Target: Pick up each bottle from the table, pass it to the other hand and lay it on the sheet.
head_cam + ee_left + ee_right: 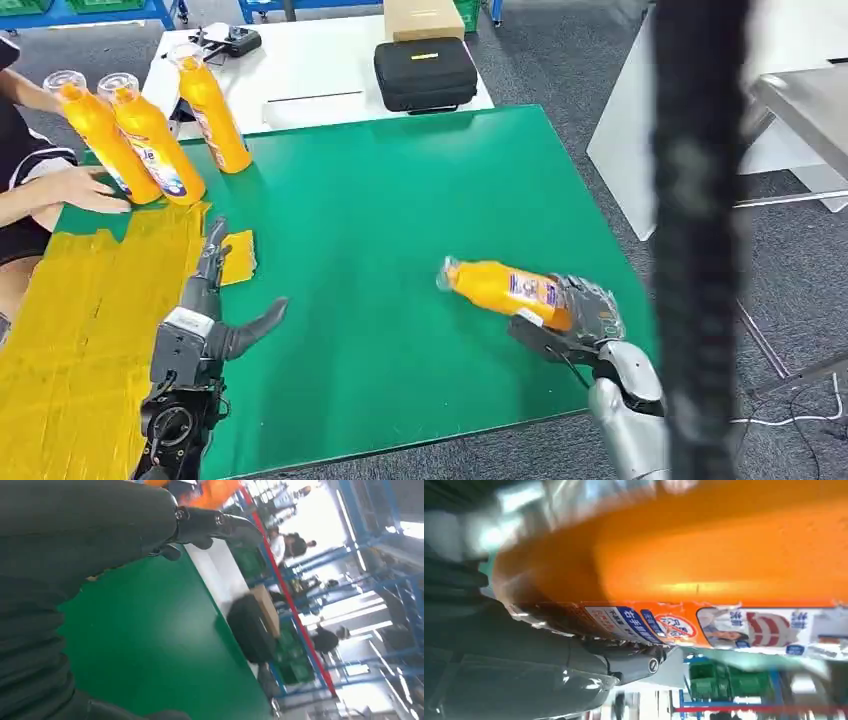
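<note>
Your right hand [585, 318] is wrapped around the base end of an orange bottle [500, 287], which lies on its side near the right part of the green tabletop [400, 200], long axis running left-right and slightly away from you, cap end pointing left toward the middle. Your left hand [215, 300] holds nothing, its fingers spread apart, at the edge of the yellow sheet [90, 320]. Three more orange bottles [150, 135] stand tilted at the far left corner, beside a person's hand [85, 190].
</note>
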